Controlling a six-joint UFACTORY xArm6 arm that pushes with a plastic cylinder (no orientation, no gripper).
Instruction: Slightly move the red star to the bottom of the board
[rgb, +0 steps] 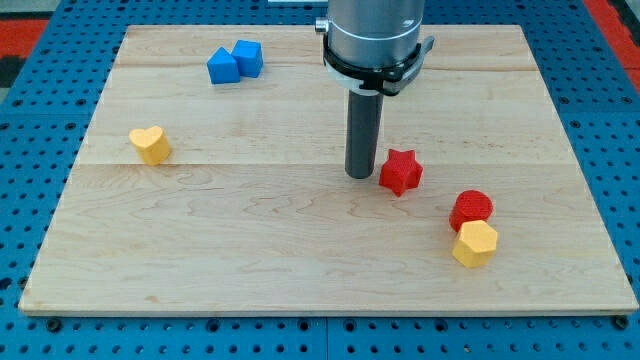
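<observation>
The red star (400, 171) lies right of the table's (300, 270) middle, nearer the right edge than the left, and my tip (360, 176) stands just beside it on the view's left, close to touching one of its points. There is no claw on this arm, only the rod, so nothing is released or clenched. The star looks like a small, stiff, light block that should slide easily on the smooth wood, though its points may make it spin if struck off-centre (a push through the middle seems safest). To send it toward the bottom edge, the tip would need to come round to the star's top side. Below the star the wood is open. The red cylinder (471, 208) and yellow hexagon (474, 243) sit near, toward the bottom right corner, so a straight downward path should clear them.
</observation>
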